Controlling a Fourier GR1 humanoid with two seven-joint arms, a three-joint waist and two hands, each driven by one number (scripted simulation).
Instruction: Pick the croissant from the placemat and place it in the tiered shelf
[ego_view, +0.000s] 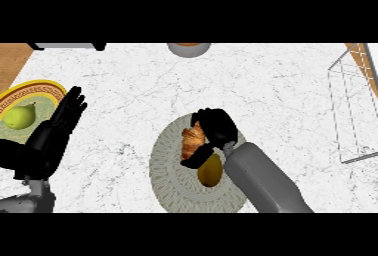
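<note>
White marble counter (133, 85) here. My right hand (218, 127) is curled round the croissant (193, 140) over the placemat (166, 170), near middle; can't tell if it's lifted. Left hand (59, 122) rests at left, fingers straight. Tiered shelf (336, 115) sits right.

This is a kitchen: a white marble worktop (133, 80) carries food and tableware. A croissant (192, 140) and a yellow fruit (210, 170) show at a round woven placemat (166, 165), a pear (20, 116) sits on a patterned plate (29, 86) at the left, and a wire shelf (354, 107) stands at the right edge
</note>
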